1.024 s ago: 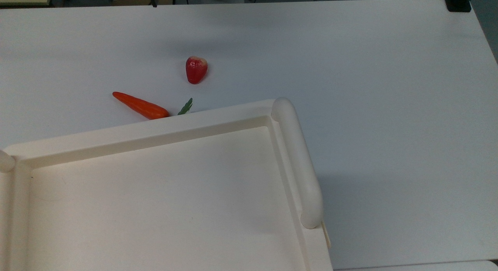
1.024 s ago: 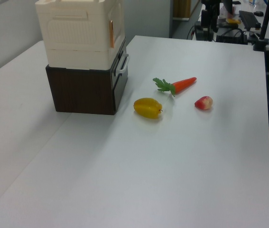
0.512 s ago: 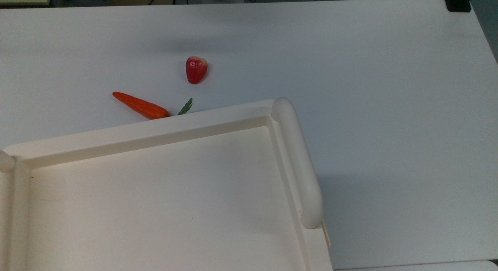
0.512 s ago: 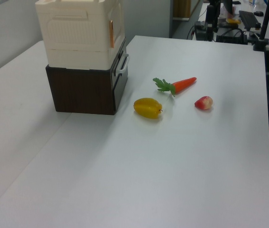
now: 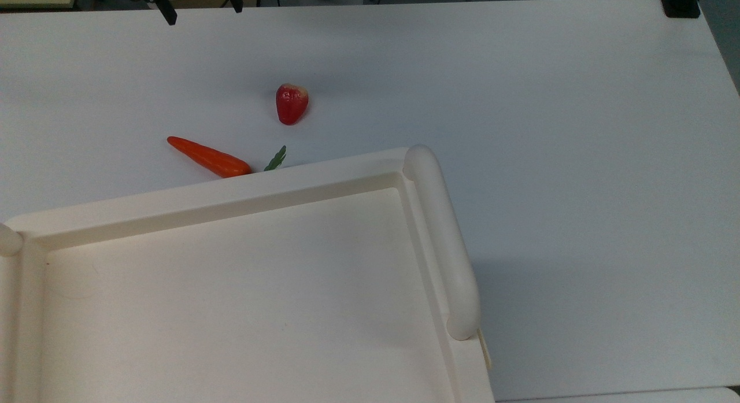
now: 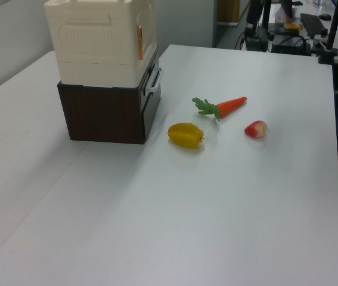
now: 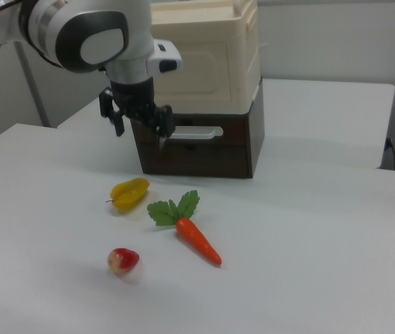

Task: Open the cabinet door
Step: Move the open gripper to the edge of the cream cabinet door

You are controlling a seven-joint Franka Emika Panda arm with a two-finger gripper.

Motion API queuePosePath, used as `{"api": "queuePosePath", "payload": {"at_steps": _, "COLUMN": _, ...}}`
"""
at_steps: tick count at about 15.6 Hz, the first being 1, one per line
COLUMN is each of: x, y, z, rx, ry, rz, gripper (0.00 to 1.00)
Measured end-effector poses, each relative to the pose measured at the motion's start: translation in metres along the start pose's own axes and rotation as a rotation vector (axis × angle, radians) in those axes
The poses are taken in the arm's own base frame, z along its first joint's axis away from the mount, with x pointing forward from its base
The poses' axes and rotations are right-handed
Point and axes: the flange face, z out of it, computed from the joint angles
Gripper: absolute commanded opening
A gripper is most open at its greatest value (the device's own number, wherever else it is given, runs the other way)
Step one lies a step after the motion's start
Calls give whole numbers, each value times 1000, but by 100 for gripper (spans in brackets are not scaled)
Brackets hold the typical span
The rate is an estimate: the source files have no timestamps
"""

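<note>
**Open gripper hangs over the table, cabinet door shut**

The gripper [image 7: 142, 124] is released: its two dark fingers [image 7: 119, 122] stand spread with nothing between them. In the top view they hang at the far edge of the white table [image 5: 578, 131], well apart from the cabinet.

The cabinet door [image 7: 204, 64] is the cream panel on the front of the upper box. In the right view it lies behind the gripper and up to its right, flush with the box. Under it sits a dark brown base [image 7: 235, 149] with a pale drawer handle [image 7: 194, 131], which the right view shows just right of the fingers.

Three toy foods lie on the table between the gripper and the cabinet. In the right view the yellow fruit [image 7: 129, 193] is straight below the gripper. The carrot [image 7: 197, 240] with its green leaves lies below and to the right. The red fruit [image 7: 122, 259] is lowest of the three.

In the top view the cabinet's recessed top [image 5: 231, 299] and rounded rail [image 5: 442, 241] cover the carrot's leaf end.
</note>
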Motion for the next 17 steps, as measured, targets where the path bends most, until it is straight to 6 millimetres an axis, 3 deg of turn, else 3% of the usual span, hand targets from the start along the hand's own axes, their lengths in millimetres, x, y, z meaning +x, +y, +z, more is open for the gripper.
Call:
{"api": "queuePosePath", "payload": {"at_steps": 3, "x": 20, "y": -25, "z": -6, "rx": -35, "ry": 118, "rz": -50, "gripper": 100}}
{"api": "queuePosePath", "payload": {"at_steps": 8, "x": 59, "y": -86, "z": -7, "rx": -60, "ry": 357, "rz": -43, "gripper": 98}}
{"api": "queuePosePath", "payload": {"at_steps": 13, "x": 91, "y": -133, "z": 19, "rx": -53, "ry": 528, "rz": 2, "gripper": 82}}
{"api": "queuePosePath", "payload": {"at_steps": 17, "x": 113, "y": -172, "z": 63, "rx": -169, "ry": 581, "rz": -15, "gripper": 70}}
